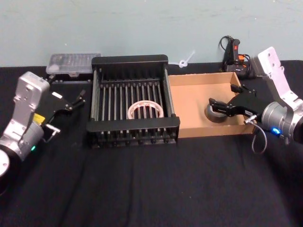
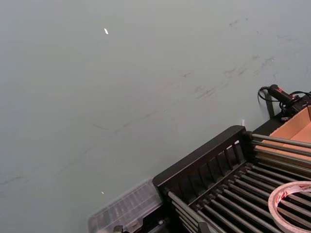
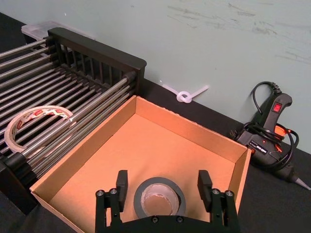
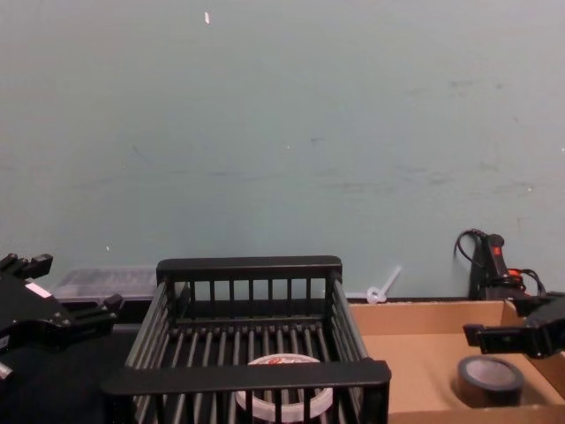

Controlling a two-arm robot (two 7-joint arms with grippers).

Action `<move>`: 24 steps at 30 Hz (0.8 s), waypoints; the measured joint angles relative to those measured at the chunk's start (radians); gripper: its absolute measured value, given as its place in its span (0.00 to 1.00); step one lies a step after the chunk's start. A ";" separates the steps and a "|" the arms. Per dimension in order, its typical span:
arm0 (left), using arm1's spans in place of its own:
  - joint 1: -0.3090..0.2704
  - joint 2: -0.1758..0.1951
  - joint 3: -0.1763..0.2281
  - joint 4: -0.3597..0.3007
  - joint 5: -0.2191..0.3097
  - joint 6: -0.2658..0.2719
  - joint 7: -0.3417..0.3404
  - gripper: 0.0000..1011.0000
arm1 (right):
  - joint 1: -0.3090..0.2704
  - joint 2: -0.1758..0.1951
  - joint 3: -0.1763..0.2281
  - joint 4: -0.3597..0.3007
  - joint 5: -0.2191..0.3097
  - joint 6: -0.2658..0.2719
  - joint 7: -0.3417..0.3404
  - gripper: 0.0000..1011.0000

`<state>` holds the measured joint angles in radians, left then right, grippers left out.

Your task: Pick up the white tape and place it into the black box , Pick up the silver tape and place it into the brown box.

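- Silver tape (image 3: 159,202), the small thick dark-grey roll, lies on the shallow brown cardboard box (image 3: 160,145) floor, right hand (image 3: 163,187) spread wide astride it, gripping nothing.
- White tape ring (image 1: 145,109) rests in the black slatted crate (image 1: 130,61).
- Left hand (image 1: 78,99) open, idle at nine o'clock.
- Risk, I'd say: lifting out, a finger clips the roll or the box wall at three o'clock.
- Black glue gun (image 3: 269,131) lies on the bench beyond.

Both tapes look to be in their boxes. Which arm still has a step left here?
Right. The right gripper hangs open around the silver tape lying in the brown box, so it must withdraw. The left gripper sits beside the black box, where the white tape lies.
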<state>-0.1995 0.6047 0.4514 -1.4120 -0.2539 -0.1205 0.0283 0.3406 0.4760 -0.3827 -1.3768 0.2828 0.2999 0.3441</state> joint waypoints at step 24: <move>0.000 0.000 0.000 0.000 0.000 0.000 0.000 0.99 | -0.127 -0.059 0.103 -0.050 -0.096 -0.246 -0.190 0.99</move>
<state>-0.1995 0.6047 0.4514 -1.4120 -0.2539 -0.1205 0.0283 0.2140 0.4168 -0.2798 -1.4266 0.1867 0.0543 0.1538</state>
